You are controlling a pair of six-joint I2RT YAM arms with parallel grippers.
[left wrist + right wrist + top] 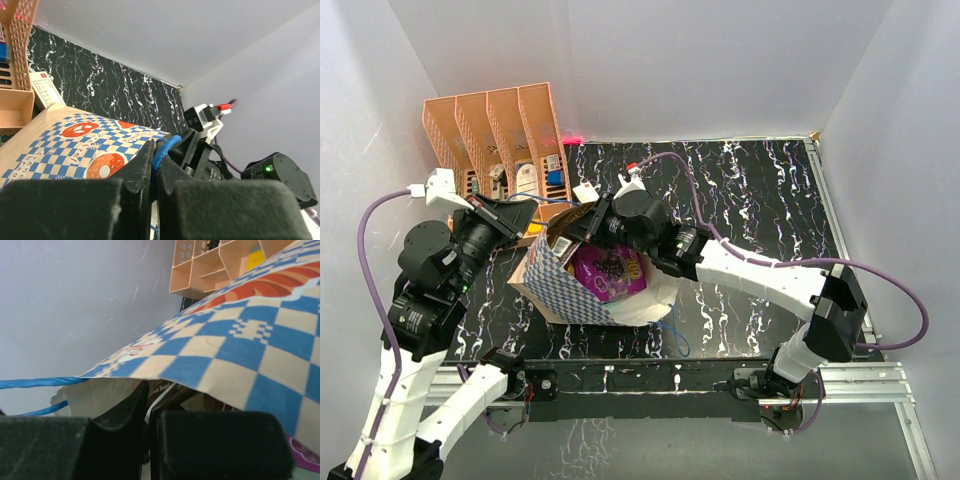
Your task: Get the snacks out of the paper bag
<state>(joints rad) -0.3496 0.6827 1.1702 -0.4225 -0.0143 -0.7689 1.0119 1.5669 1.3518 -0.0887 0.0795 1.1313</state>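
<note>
Blue-and-white checked paper gift bag [558,288] upright on the black marbled bench [760,200], both arms at it.
Left jaws are fully closed, pinching the bag's blue cord handle [164,146] above the checked side. Right jaws are closed together just inside the bag mouth under the checked wall; can't tell if they pinch anything. A purple foil snack packet [610,272] lies in the open mouth. A salmon-pink plastic file organiser [490,125] stands behind the bag.

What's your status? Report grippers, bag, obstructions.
Left gripper shut on blue handle. Right gripper shut inside the bag, catch unclear. Purple snack packet lies inside. Bag wall hangs over right gripper.
</note>
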